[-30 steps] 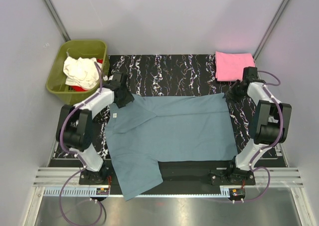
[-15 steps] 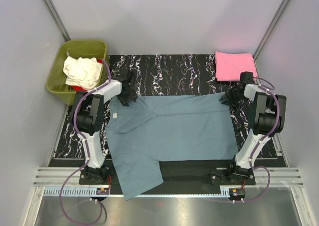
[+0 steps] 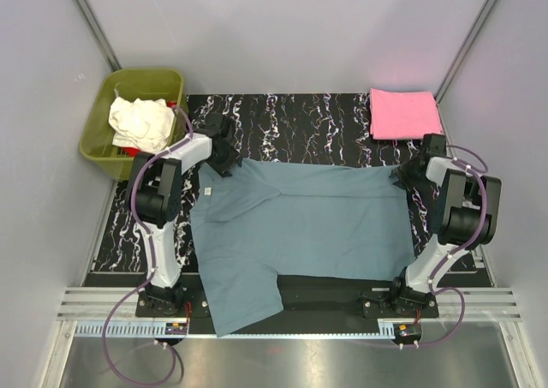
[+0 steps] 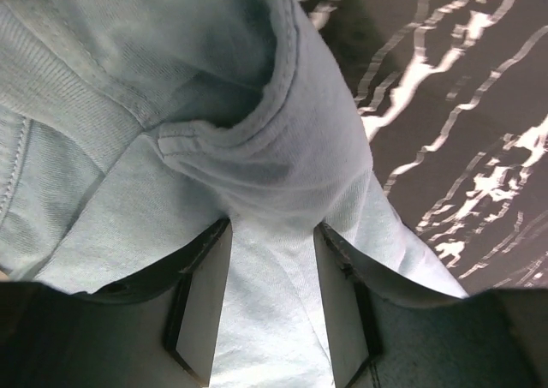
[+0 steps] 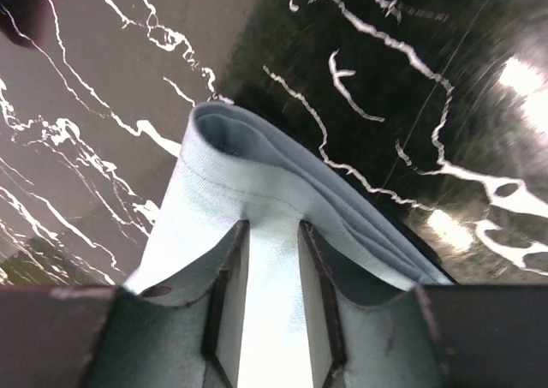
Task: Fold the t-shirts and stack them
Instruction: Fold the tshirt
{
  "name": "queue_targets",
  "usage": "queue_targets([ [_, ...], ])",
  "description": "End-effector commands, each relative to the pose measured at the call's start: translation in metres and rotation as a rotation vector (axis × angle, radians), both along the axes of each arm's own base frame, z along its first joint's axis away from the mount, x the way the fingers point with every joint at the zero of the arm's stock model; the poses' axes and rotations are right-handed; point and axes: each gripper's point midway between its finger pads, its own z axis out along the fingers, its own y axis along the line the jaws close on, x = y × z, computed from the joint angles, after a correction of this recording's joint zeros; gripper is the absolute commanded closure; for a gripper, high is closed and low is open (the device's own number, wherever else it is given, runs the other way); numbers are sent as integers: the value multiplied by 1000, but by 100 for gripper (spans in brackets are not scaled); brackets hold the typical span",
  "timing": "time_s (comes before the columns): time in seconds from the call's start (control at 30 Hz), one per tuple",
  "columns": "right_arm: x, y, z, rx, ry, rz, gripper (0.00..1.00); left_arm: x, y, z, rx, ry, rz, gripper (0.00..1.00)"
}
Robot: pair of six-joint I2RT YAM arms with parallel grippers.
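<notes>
The olive-green tub stands off the far-left corner of the mat. It holds the crumpled cream-white t-shirt, with a sliver of the red t-shirt showing beneath it. The left arm's upper link and purple cable pass just beside the tub's near-right corner. The pink t-shirt lies folded at the far-right corner, near the right arm's wrist but apart from it.

The blue-grey t-shirt lies spread across the middle of the mat, and its near-left part hangs past the mat's front edge. The left gripper is part open over the shirt's far-left corner by the collar, with bunched cloth beneath its fingers. The right gripper is slightly open at the far-right hem, a doubled fold of fabric standing up ahead of it.

The mat is black with white marble veining. Ribbed aluminium rails and a brushed metal strip run along the near edge. Pale grey walls close in three sides, with slanted metal posts at the far corners.
</notes>
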Motion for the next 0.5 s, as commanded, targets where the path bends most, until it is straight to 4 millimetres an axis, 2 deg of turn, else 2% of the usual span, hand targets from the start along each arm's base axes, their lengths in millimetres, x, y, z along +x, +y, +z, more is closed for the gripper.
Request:
queue_targets([
  [0.0, 6, -19, 13, -84, -14, 41, 62, 11, -17, 21, -20, -39, -73, 51],
  [0.03, 0, -22, 16, -98, 25, 50, 60, 11, -14, 32, 17, -62, -112, 50],
  [0.1, 7, -31, 35, -153, 19, 78, 58, 19, -18, 57, 58, -122, -177, 50],
  [0.13, 7, -33, 43, -169, 14, 90, 53, 21, -17, 67, 78, -143, -189, 50],
  [0.23, 16, -35, 58, -207, -43, 134, 45, 24, -21, 87, 106, -168, -235, 50],
  [0.3, 23, -35, 62, -221, -68, 190, 44, 24, -25, 92, 123, -172, -253, 50],
  [0.33, 28, -29, 63, -195, -89, 233, 44, 27, -25, 96, 144, -185, -261, 50],
  [0.37, 29, -27, 52, -180, -64, 261, 45, 28, -28, 95, 148, -192, -268, 50],
  [0.4, 34, -31, 54, -190, -64, 286, 46, 29, -33, 92, 130, -194, -280, 50],
  [0.43, 33, -27, 42, -157, -43, 312, 48, 33, -38, 88, 110, -214, -287, 50],
  [0.47, 34, -26, 41, -148, -53, 332, 49, 35, -42, 85, 90, -219, -293, 50],
])
